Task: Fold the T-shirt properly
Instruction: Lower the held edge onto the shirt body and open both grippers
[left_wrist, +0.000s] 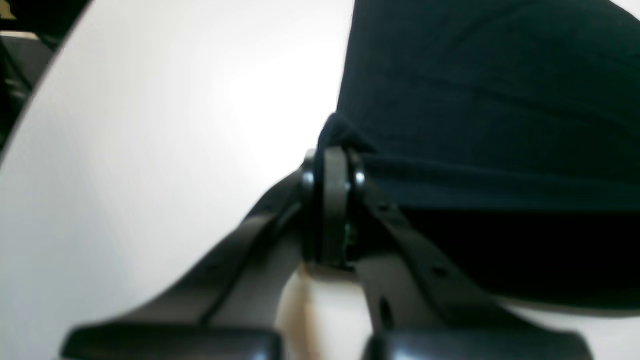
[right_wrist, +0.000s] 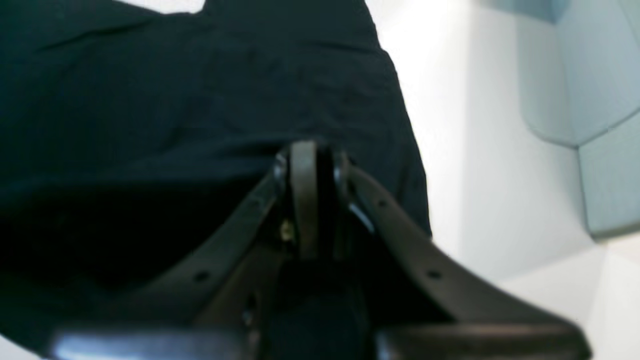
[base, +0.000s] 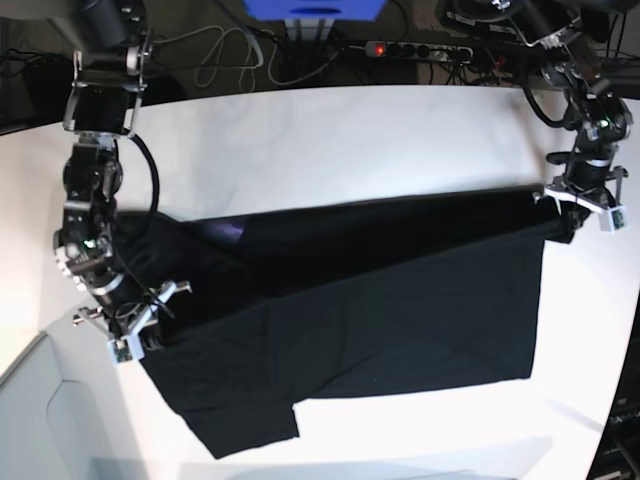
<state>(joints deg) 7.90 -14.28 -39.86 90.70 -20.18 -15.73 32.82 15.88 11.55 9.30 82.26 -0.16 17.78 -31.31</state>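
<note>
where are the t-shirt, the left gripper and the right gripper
T-shirt (base: 430, 330): base view, on its flat black cloth
Left gripper (left_wrist: 332, 155): left wrist view, between its fingertips
Right gripper (right_wrist: 312, 150): right wrist view, between its fingertips

Two dark arms with silvery glints

Our two arms (base: 92, 190) (base: 578, 110) look black, built in jointed segments with small pale metallic spots and bright edges. Each ends in a gripper, left (left_wrist: 332, 160) and right (right_wrist: 312, 155), whose dark parts spread in a V from narrow tips toward a broad base. Round, screw-like dots mark the sloping sides. Thin dark cables (base: 225, 55) loop at the far side, between our arms.
</note>
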